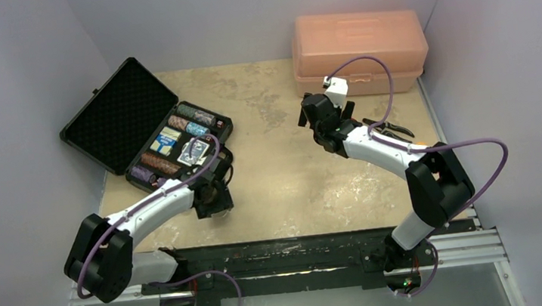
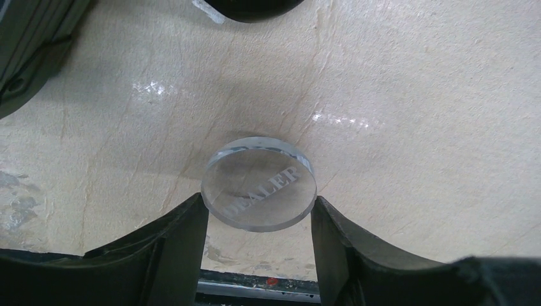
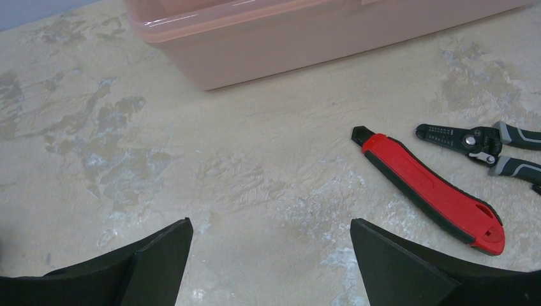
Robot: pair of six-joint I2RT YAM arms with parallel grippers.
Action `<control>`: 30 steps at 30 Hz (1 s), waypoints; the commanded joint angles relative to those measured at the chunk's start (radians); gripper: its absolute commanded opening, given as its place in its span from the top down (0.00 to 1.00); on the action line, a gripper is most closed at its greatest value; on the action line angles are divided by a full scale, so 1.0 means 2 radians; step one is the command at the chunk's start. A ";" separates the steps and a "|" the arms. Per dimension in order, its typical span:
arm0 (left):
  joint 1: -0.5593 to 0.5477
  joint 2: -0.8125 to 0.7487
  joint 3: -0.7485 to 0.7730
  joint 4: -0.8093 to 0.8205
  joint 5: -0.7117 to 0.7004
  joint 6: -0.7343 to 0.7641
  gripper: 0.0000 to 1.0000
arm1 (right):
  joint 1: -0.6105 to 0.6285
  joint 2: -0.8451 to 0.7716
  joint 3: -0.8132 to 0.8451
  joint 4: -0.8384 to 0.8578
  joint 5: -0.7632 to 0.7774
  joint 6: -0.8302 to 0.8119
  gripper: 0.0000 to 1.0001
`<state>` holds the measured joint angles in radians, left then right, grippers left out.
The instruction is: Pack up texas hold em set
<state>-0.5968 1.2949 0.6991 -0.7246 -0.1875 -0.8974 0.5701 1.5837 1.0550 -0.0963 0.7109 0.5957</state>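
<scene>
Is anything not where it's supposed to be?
Yes. The clear dealer disc is outside the black case, pinched in the left hand. A red knife lies loose on the table near the pink box.

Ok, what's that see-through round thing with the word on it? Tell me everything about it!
It is a clear, thick disc, like glass or plastic, with DEALER across it in pale letters. It looks whole. It is tilted, and the left jaws pinch its rim from both sides. It seems to hang just over the beige table, casting a faint shadow; nothing else seems to touch it.
</scene>
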 commanded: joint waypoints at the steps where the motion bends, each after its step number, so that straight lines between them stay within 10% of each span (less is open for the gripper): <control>1: -0.001 -0.015 0.024 -0.004 -0.014 0.009 0.77 | -0.002 -0.013 -0.003 0.014 -0.001 0.008 0.01; 30: 0.042 -0.061 0.134 -0.090 -0.055 0.067 0.76 | -0.002 -0.016 -0.005 0.014 -0.002 0.010 0.01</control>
<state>-0.5533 1.2106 0.9119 -0.8883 -0.2741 -0.8127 0.5701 1.5837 1.0542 -0.0963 0.6891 0.6029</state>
